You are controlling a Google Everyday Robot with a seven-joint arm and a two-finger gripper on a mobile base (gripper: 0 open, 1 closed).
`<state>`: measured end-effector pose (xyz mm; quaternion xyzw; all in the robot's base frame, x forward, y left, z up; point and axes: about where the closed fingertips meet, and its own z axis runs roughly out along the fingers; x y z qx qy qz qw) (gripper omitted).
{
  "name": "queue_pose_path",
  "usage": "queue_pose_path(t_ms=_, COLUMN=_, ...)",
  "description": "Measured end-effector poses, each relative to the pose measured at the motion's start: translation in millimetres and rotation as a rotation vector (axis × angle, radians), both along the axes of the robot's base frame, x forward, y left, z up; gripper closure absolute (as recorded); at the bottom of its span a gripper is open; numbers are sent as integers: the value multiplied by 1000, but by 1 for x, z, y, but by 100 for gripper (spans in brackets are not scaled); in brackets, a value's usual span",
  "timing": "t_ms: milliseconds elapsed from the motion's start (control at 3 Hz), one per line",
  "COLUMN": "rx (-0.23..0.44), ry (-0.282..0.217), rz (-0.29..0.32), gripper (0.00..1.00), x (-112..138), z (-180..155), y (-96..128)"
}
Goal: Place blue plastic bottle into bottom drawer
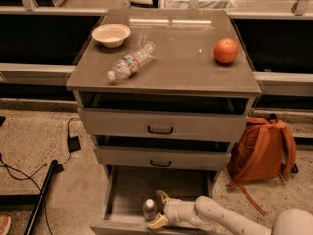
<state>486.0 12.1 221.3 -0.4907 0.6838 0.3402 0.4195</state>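
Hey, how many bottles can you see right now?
2. A clear bottle lies on its side on the cabinet top, near the bowl. The blue bottle stands in the open bottom drawer, at the gripper. The upper drawers might hide more.

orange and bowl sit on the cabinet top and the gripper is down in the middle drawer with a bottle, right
Not quite. The camera view shows the gripper in the bottom drawer, not the middle one, with the blue plastic bottle between its open fingers. The orange and bowl do sit on the cabinet top.
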Motion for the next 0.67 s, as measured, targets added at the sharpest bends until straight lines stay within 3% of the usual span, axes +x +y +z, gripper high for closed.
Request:
queue_pose_path(t_ms=333, rx=-20, ry=-48, rz=31, gripper=0, x=-8, z=14, y=-3)
queue_pose_path(t_ms=667, rx=-49, ry=-144, rz=48, gripper=0, x=-23, z=50, y=-24)
